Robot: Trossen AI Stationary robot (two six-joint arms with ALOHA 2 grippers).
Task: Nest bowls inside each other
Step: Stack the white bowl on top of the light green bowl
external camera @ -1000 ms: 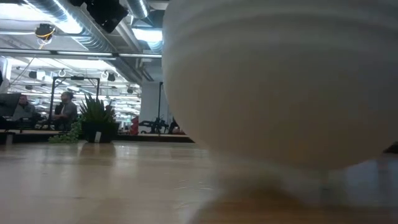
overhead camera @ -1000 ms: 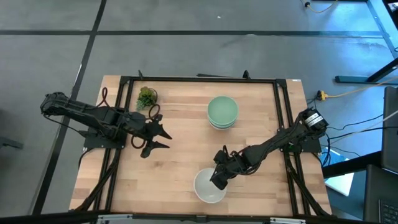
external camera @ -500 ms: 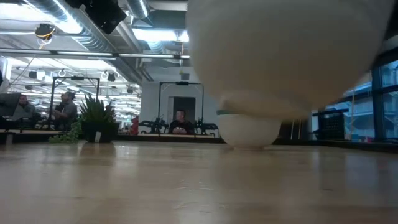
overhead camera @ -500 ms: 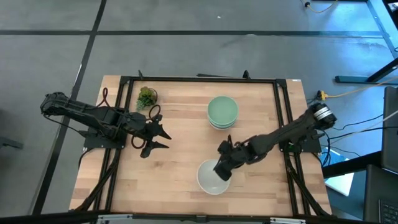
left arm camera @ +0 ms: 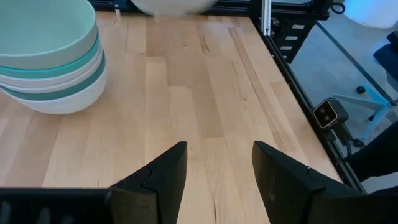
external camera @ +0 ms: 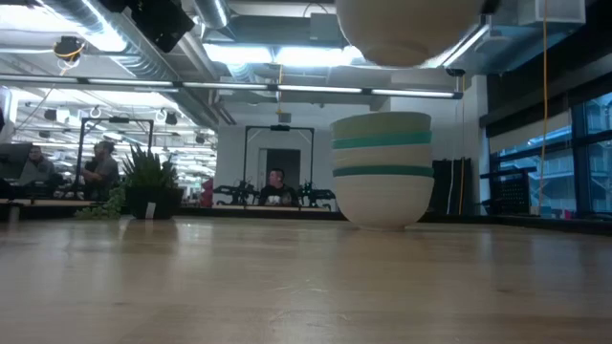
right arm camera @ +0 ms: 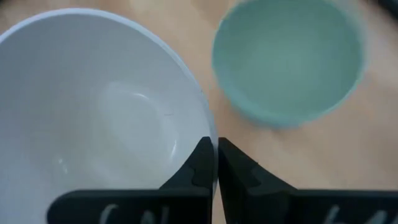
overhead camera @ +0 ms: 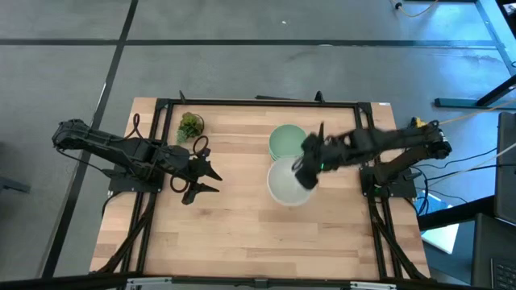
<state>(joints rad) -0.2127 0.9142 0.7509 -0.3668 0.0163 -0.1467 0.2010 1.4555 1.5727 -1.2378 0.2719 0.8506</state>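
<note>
1. High view: the right gripper (overhead camera: 309, 171), mid-frame, carries a white bowl (overhead camera: 287, 184) beside the stack (overhead camera: 288, 143).
2. Low view: the bowl hangs top centre, clearing the stack's rim.
3. Left wrist view: the left gripper (left arm camera: 217, 163) idles, jaws apart, empty.
4. Right wrist view: jaws pinch the bowl's rim.

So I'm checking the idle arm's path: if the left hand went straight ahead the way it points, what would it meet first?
Probably the table top: the left hand points down across bare table toward the frame; the bowl stack sits off to one side.

high: straight down | low: tabletop level | shared: bowl stack (overhead camera: 288, 143)
</note>
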